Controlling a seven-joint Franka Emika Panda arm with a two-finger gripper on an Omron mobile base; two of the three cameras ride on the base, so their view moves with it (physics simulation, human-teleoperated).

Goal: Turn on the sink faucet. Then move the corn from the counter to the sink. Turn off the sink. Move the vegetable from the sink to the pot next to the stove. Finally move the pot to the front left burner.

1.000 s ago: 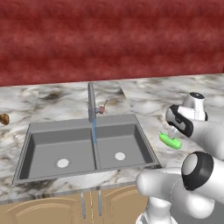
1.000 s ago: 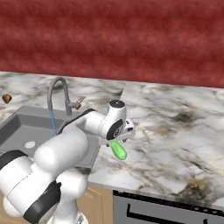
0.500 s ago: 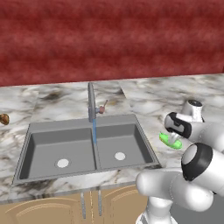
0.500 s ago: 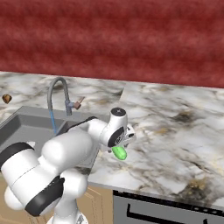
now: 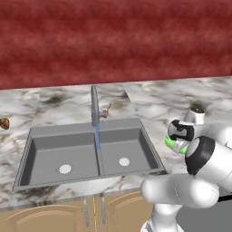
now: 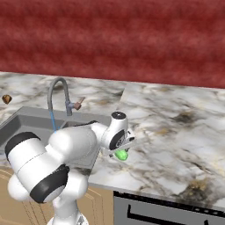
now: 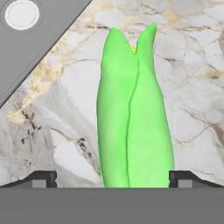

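The corn lies on the marble counter, green husk wrapped round it with a speck of yellow at its far tip. My gripper is open directly over it, one dark fingertip on each side, neither touching. From the base views the hand hangs low over the corn, just right of the sink. The sink faucet runs a thin blue stream into the basin. Seen from the right, the corn peeks out under the gripper.
A small brown lump sits on the counter far left of the sink. The sink's rim and a white drain lie close to the corn. A dark oven front sits below the counter at right.
The hand has dropped lower over the corn, so the fingertips now straddle it. The jaws have stayed open, and the corn and water stream are unchanged.
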